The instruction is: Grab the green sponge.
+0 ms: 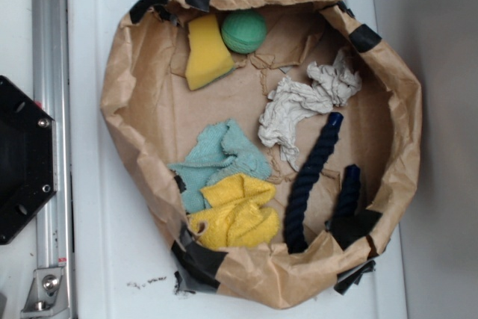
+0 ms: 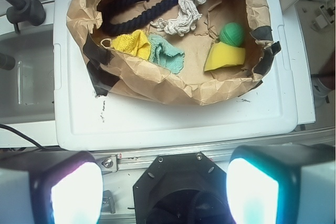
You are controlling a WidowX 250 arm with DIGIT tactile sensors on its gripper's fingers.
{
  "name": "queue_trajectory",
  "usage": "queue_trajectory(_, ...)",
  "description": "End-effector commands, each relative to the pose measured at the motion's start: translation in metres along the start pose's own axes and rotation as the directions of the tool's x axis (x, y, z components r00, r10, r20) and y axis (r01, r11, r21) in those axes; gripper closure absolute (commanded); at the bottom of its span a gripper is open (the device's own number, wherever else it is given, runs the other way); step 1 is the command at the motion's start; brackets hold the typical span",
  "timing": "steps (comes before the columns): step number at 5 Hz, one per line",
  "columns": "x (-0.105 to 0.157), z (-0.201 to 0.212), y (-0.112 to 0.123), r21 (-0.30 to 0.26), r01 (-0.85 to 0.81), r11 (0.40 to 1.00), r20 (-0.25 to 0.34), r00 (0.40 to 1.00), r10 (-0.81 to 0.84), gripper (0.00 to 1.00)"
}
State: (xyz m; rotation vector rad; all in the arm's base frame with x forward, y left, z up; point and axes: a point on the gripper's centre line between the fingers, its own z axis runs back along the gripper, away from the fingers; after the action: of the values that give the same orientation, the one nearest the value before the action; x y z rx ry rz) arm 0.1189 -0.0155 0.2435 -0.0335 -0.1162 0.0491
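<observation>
The green sponge is a round, ridged green ball at the back of a brown paper bag, touching a yellow wedge-shaped sponge. The wrist view shows the green sponge far ahead at upper right, above the yellow wedge. My gripper is open, its two bright pads wide apart with nothing between them. It hovers over the black robot base, well short of the bag. The exterior view does not show the gripper.
Inside the bag lie a teal cloth, a yellow towel, a crumpled white rag and a dark blue rope. The bag sits on a white lid. A metal rail runs along the left.
</observation>
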Motion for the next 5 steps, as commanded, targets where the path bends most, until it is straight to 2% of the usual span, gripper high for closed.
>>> queue_trajectory(1,0.000,0.000,0.000,0.000,0.000,1.000,0.000,1.000,0.000,0.00)
queue_trajectory(2,0.013,-0.047,0.051,0.081,-0.211,0.974,-0.104,0.970,0.219,0.00)
queue_trajectory(3,0.044,-0.057,0.072,0.128,-0.367,0.922,0.007,0.929,0.369,0.00)
queue_trajectory(4,0.082,-0.096,0.089,0.049,-0.592,0.805,0.077,0.805,0.588,0.00)
queue_trajectory(5,0.108,-0.130,0.085,0.037,-0.661,0.750,0.017,0.750,0.661,0.00)
